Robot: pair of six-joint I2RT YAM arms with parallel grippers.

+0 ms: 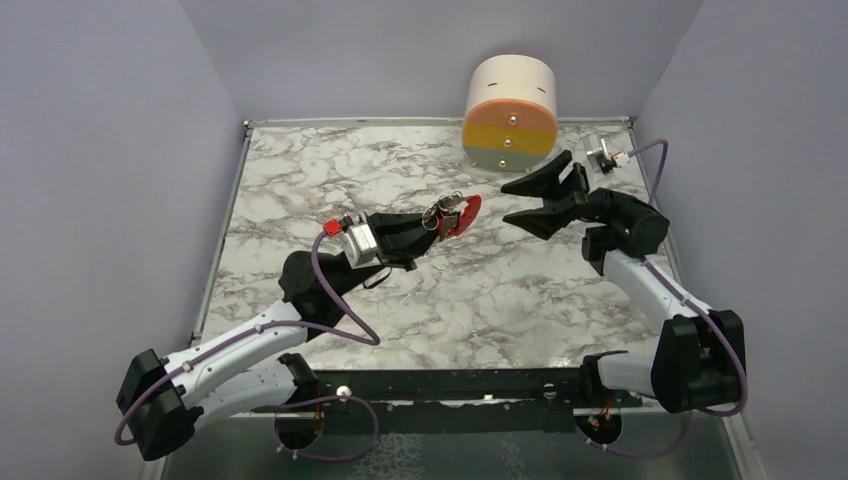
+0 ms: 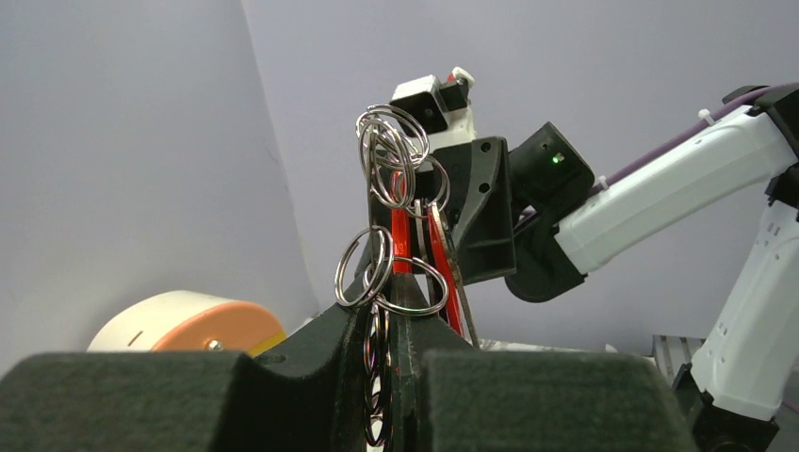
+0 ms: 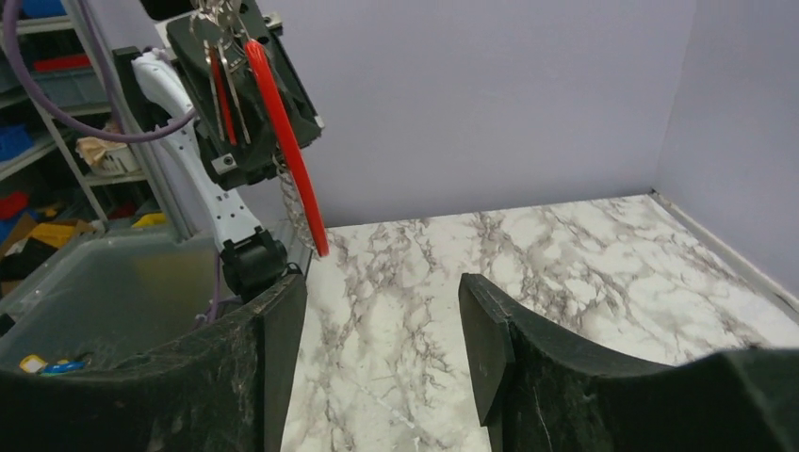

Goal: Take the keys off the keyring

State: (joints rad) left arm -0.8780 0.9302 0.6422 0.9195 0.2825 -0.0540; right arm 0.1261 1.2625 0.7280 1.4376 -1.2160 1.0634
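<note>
Above the middle of the desk (image 1: 300,200), the keyring (image 1: 455,213) is held up off the marble-patterned top, pinched at the tip of the left end effector (image 1: 432,226).

- Left wrist view: a cluster of silver split rings (image 2: 391,155) stands above the fingertips, and two more rings hang lower, just over the jaw gap. The red clip (image 2: 443,268) runs down edge-on between the two black fingers (image 2: 188,395). Left end effector clenched, grasping the keyring.
- Right wrist view: the clip reads as a long red curve, its lower tip hanging free over the desk. The keys (image 3: 226,89) sit just beside its upper part as thin flat blades, one of them reddish, close against the left arm's black jaw. Heads too small to tell apart.
- Right end effector (image 1: 505,203): released, jaws spread wide with nothing between them. It faces the keyring from the right, near it but apart. Its fingertips point at the clip.
- Back edge of the desk: a round cream drawer unit. Its face is banded orange, yellow and grey-green, with a small knob on each band.
- Plain lilac walls (image 1: 100,150) enclose three sides.
</note>
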